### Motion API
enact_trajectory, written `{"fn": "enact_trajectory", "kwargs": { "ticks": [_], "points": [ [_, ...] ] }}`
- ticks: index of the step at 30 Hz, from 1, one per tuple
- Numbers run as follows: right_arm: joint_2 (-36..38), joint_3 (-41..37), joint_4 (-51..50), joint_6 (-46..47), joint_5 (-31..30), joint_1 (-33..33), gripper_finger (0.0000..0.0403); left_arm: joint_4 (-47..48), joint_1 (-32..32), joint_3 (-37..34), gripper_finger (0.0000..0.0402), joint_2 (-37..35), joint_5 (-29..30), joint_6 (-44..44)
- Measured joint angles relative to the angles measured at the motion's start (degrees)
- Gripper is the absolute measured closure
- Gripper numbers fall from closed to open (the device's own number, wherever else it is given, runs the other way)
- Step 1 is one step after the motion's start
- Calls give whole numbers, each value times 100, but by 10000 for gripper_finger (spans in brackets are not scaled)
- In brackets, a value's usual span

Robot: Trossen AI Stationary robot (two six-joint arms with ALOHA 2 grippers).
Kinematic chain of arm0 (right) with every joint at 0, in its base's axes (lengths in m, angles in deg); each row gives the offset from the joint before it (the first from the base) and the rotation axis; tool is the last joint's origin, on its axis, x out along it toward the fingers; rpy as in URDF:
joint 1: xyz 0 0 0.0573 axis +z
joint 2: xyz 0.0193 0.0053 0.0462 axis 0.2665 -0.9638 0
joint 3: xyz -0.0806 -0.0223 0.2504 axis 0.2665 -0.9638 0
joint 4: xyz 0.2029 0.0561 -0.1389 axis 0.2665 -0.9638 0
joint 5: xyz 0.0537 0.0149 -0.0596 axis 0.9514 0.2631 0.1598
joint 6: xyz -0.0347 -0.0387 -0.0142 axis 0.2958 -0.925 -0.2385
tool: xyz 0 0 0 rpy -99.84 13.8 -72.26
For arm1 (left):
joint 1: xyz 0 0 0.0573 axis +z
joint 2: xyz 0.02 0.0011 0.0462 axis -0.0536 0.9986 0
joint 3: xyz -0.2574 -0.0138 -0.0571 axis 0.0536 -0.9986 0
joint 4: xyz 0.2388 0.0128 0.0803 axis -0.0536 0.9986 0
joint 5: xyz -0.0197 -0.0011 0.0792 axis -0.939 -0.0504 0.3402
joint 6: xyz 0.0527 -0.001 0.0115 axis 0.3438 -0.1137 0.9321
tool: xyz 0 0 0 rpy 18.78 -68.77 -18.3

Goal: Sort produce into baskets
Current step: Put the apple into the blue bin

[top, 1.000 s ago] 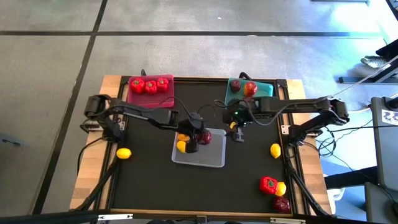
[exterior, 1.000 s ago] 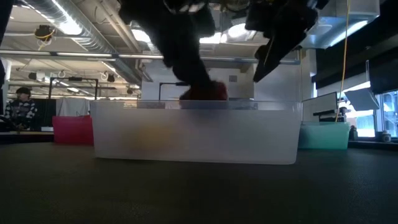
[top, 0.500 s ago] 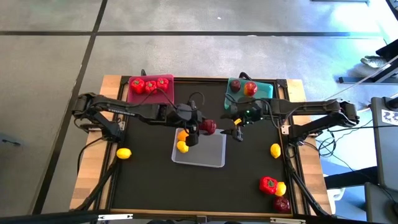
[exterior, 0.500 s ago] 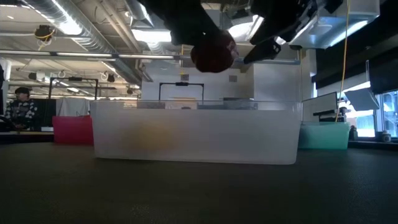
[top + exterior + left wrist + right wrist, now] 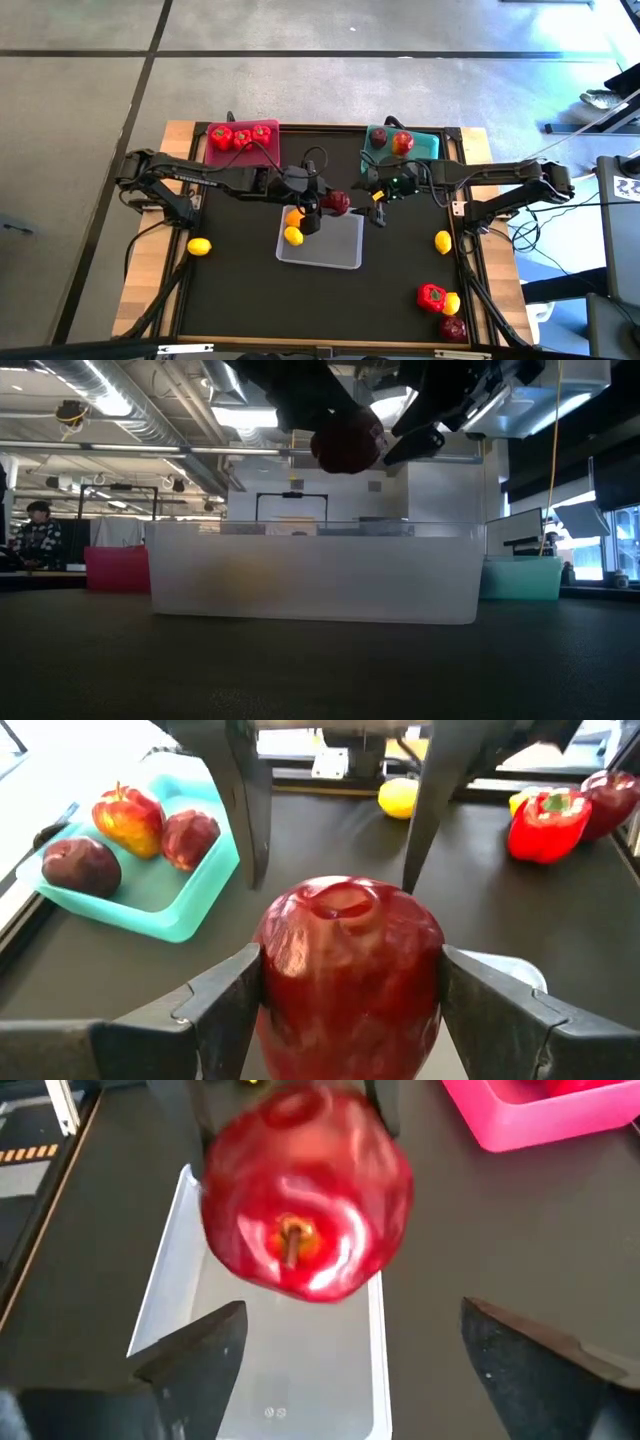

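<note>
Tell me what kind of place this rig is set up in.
Probably an open industrial lab or workshop, not a home. The low view shows exposed ceiling ducts and strip lights, a person at a desk in the background, and the high view shows a bare concrete floor around the table.

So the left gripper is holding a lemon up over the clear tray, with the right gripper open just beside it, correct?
Not a lemon: the left gripper holds a dark red apple, as the left wrist view shows. It is above the clear tray, with the right gripper open beside it.
</note>
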Motion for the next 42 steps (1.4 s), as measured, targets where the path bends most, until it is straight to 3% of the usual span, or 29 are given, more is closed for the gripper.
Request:
{"fn": "enact_trajectory", "kwargs": {
  "ticks": [5, 11, 31, 42],
  "points": [
    [-97, -2, 100, -46, -56, 4, 7, -47, 87, 7, 129, 25, 0, -60],
    [-186, 9, 838, 165, -248, 4, 28, -115, 185, 7, 129, 92, 7, -128],
    [-668, 3, 1398, 24, 9, 50, 31, -440, 225, 15, 130, 92, -3, -194],
    [-666, 5, 790, -59, -70, 37, 31, 366, 131, 13, 130, 92, -218, -110]
  ]
}}
